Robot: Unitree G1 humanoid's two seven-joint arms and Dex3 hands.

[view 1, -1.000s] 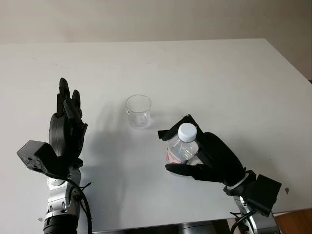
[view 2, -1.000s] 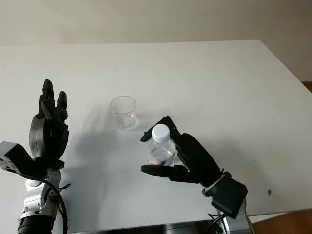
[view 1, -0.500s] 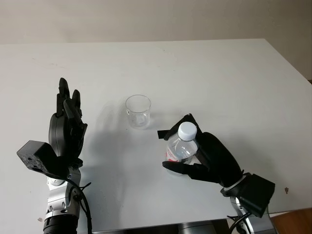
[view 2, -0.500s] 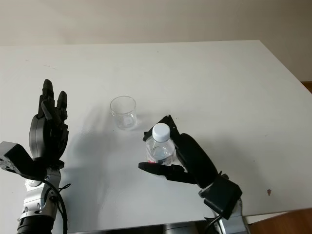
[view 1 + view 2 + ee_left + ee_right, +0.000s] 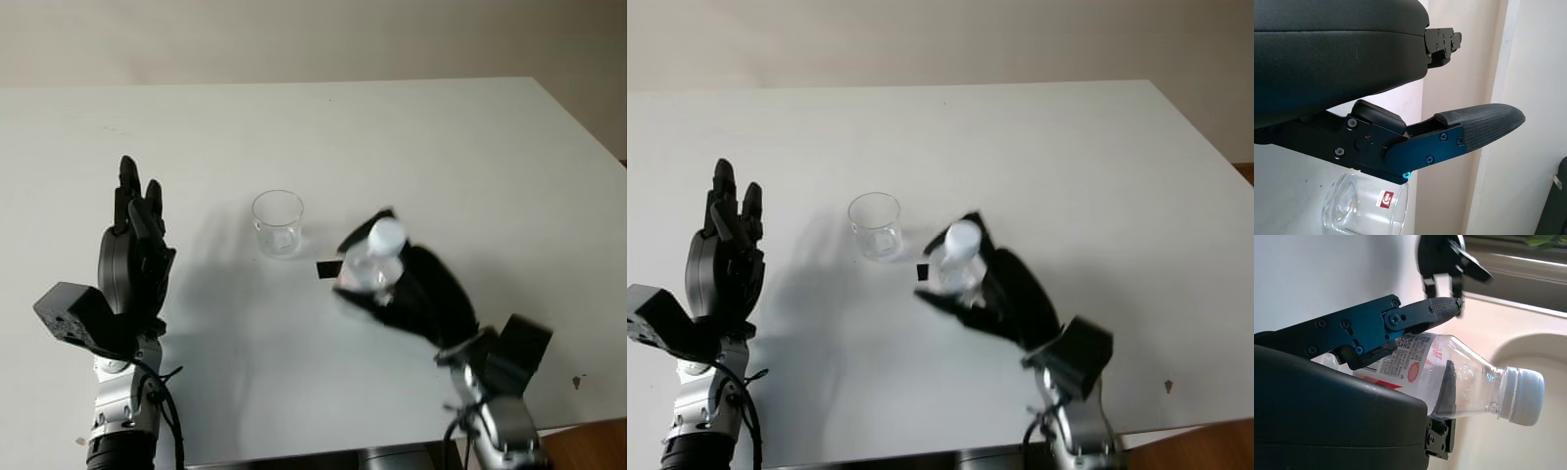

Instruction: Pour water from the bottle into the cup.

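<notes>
The right hand (image 5: 411, 289) grips the capped bottle (image 5: 372, 264) just beside the cup (image 5: 278, 222), while the left hand (image 5: 132, 264) waits open, well apart near the table's (image 5: 470, 147) left edge.

Before me spreads a wide, white, matte worktop (image 5: 470, 147), its far edge meeting a plain beige wall (image 5: 294, 39). At my right the worktop's corner cuts off, and a strip of brown floor (image 5: 1242, 174) shows beyond it.
</notes>
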